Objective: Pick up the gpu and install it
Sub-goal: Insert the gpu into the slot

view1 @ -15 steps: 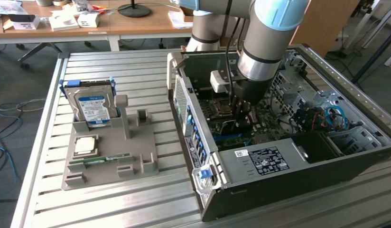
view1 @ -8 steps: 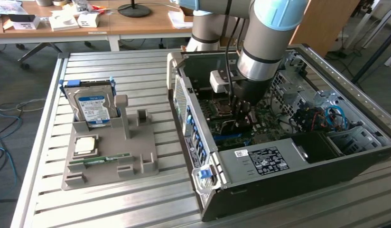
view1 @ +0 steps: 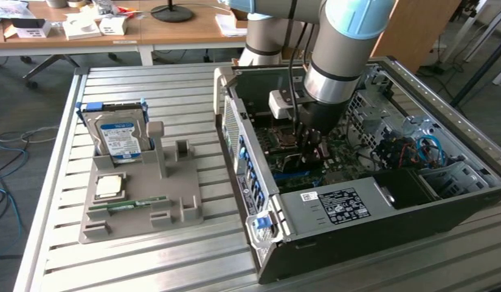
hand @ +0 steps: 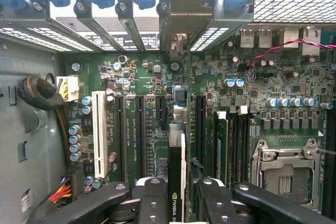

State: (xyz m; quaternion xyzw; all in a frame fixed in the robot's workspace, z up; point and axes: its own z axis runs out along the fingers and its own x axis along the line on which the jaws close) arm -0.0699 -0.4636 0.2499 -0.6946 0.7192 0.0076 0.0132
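The gripper [hand: 177, 203] is clamping the gpu [hand: 177, 166] edge-on, holding it over the motherboard [hand: 147, 93] inside the computer case [view1: 315, 243].

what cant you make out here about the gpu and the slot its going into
- Exterior view: the gpu is hidden behind the arm's wrist down inside the computer case.
- Wrist view: the gpu shows edge-on only, between the jaws of the gripper; its lower end is cut off by the picture's edge.
- Wrist view: whether the gpu's connector has reached a motherboard slot cannot be told; the card covers it.
- Exterior view: the hard drive label's text is too small.
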